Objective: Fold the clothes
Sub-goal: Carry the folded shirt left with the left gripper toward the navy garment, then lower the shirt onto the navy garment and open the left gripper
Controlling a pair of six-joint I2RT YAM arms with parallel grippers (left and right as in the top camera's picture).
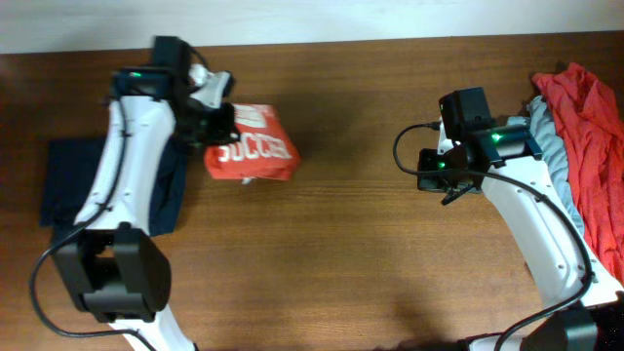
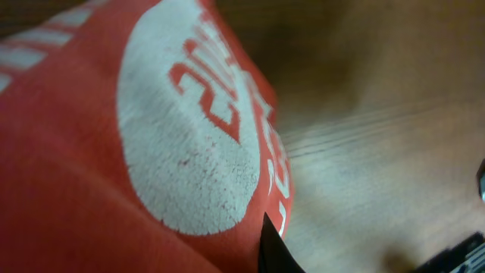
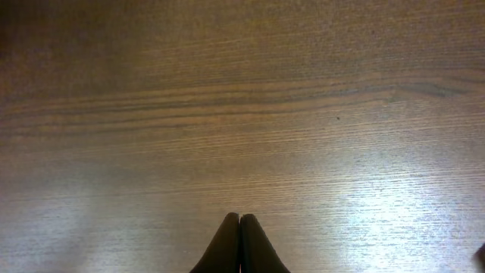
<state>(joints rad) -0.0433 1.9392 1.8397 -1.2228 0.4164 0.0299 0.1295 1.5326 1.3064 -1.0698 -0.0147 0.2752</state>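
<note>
Shirt (orange-red) in left hand

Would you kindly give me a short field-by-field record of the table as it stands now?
left fingers: shut on the upper left edge of the folded orange-red T-shirt
right fingers: shut, holding nothing, over bare table
navy T-shirt: lying flat at the left, partly under the left arm
red T-shirt: crumpled at the right edge
grey-blue T-shirt: unfolded, against the red one's left side
</note>
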